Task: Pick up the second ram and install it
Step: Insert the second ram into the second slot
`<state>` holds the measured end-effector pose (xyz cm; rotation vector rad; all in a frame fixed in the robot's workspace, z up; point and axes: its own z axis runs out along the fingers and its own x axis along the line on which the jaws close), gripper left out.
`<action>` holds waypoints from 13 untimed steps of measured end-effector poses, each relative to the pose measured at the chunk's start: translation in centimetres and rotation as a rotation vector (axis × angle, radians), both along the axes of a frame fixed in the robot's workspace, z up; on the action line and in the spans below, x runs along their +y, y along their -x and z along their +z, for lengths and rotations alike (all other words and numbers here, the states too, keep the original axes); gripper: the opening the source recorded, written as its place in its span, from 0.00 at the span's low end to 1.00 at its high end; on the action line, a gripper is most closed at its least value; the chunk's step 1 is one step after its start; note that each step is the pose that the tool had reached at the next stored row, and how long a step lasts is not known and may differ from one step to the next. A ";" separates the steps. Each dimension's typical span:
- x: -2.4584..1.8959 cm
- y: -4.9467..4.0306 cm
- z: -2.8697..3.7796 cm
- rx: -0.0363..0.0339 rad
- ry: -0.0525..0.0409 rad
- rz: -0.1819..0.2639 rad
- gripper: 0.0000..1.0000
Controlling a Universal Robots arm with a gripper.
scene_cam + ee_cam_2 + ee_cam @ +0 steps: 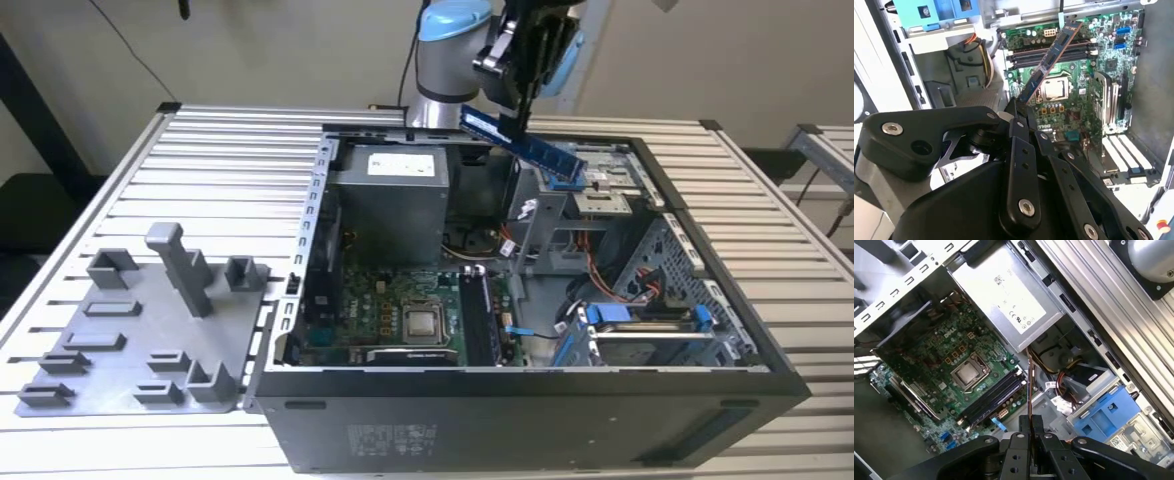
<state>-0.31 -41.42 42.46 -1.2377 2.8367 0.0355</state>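
Exterior view: raised, off the arm, looks down into open case (534, 420). Both wrist views: closer, sharing its motherboard (1079, 115) (939, 357).

Bright, even light; soft shadows

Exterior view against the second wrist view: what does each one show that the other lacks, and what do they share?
Exterior view's own: the grey tray and the slatted table. Second wrist view's own: the white expansion slots. Shared: the gripper shut on the second ram, which is tilted above the open case and its motherboard.
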 end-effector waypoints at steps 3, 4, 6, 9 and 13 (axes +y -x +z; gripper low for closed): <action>0.00 -0.02 -0.08 0.0001 0.0001 -0.030 0.13; -0.01 -0.03 -0.10 0.0001 0.0002 -0.037 0.13; -0.04 -0.07 -0.15 0.0001 0.0002 -0.050 0.13; -0.09 -0.16 -0.21 0.0000 0.0001 -0.064 0.13; -0.18 -0.23 -0.29 0.0000 0.0001 -0.086 0.13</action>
